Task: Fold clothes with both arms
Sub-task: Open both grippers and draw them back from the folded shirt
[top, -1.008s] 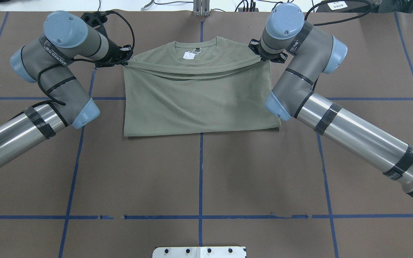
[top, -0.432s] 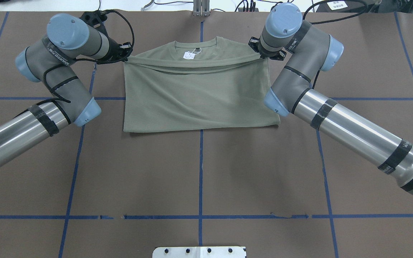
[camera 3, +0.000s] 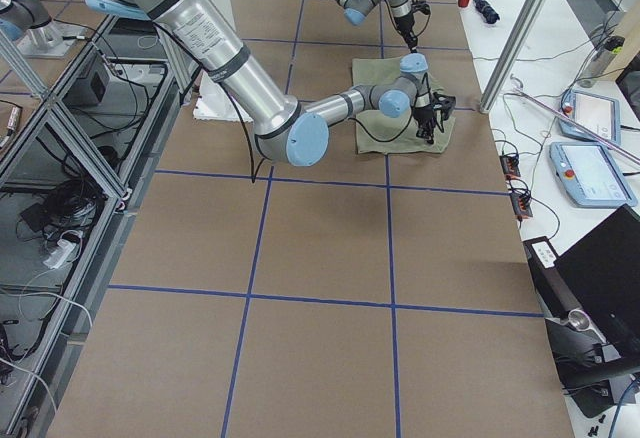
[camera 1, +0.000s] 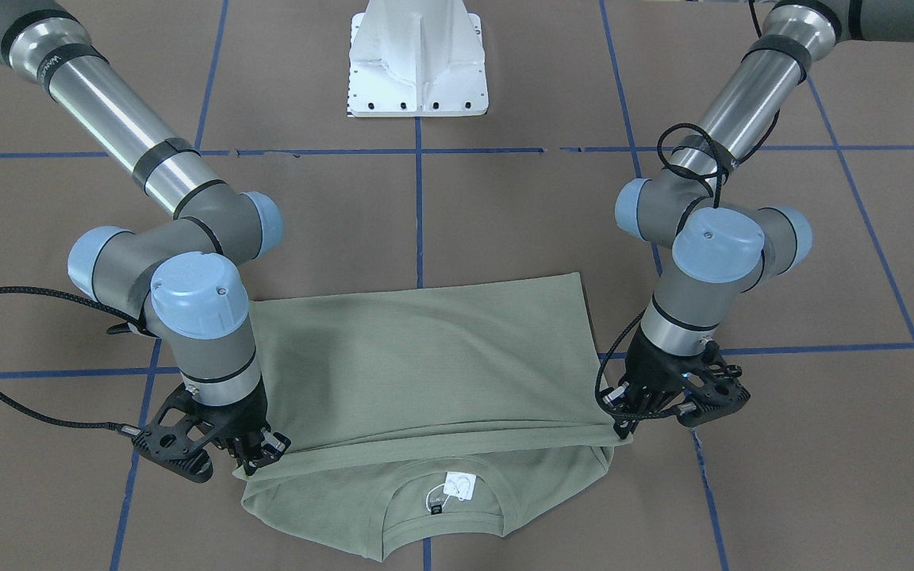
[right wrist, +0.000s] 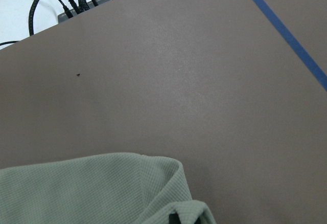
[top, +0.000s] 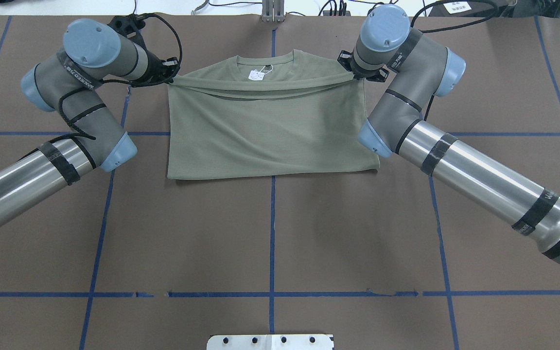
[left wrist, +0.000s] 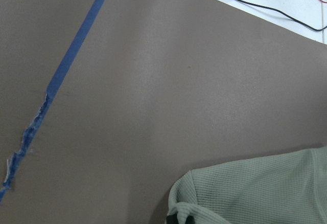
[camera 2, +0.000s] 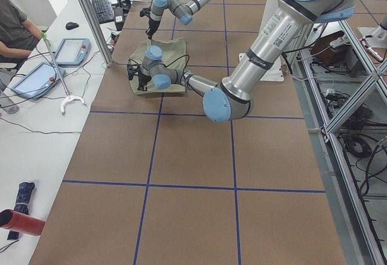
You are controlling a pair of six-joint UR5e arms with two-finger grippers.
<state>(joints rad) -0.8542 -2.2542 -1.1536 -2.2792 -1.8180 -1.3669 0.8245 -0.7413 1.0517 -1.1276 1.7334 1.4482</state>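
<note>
Two hands, both clamped on the green shirt (top: 270, 136): the left hand (camera 1: 622, 416) pinches one corner of the doubled-over hem and the right hand (camera 1: 257, 457) pinches the other, so that edge runs taut between them. Shirt's lying on the table (top: 270, 233) straight out from the white base block (camera 1: 419, 63), well apart from it, with the collar end farthest from the block. White tag (top: 256, 74) peeks out in the neckline just past the held edge.
</note>
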